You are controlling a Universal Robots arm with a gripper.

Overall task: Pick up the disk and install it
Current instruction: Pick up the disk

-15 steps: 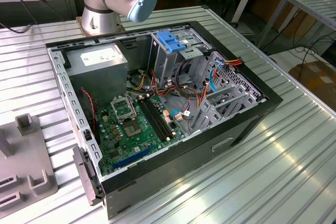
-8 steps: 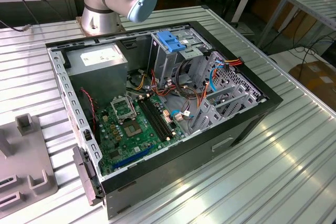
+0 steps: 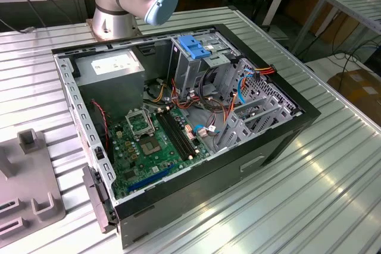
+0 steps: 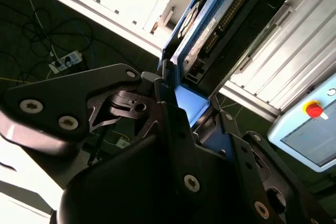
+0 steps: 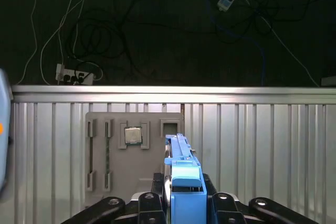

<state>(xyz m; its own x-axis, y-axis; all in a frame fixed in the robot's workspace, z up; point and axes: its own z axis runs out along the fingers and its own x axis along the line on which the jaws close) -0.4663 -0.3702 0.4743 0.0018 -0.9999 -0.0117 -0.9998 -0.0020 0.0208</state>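
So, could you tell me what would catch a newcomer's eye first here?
The bright blue-framed disk, clamped edge-on in the gripper in the first wrist view, with a grey tray beyond it. In the exterior view, the open computer case sits mid-table, green motherboard exposed.

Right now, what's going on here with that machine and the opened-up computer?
A robot arm's black hand is clamped on a flat rectangular hard disk in a bright blue plastic frame, holding it in the air over a grey holder tray on the ribbed metal table. The open black computer case lies on that same table; the disk is not in it yet.
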